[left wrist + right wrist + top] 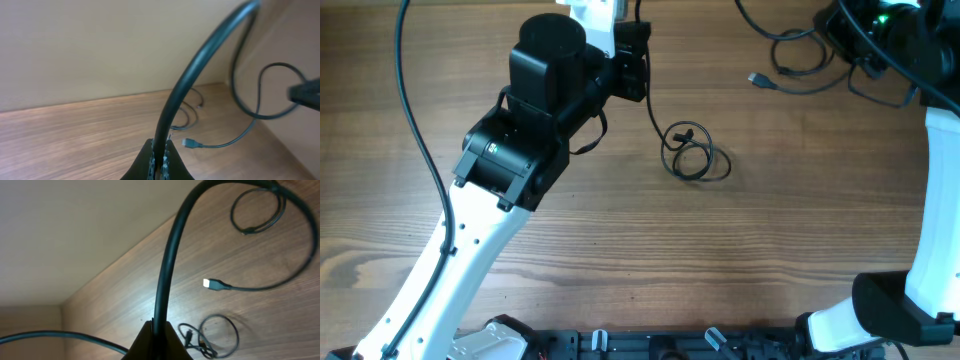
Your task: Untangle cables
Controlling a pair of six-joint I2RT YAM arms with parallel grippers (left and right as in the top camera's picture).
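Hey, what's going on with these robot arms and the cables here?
Two robot arms are working on thin black cables over a wooden table. The left hand is shut on one cord; the right hand is shut on a cord too. A small tangled coil lies on the wood nearby.

Matt, grained wood table [620, 250]; smooth, slightly glossy black cables [164, 270].
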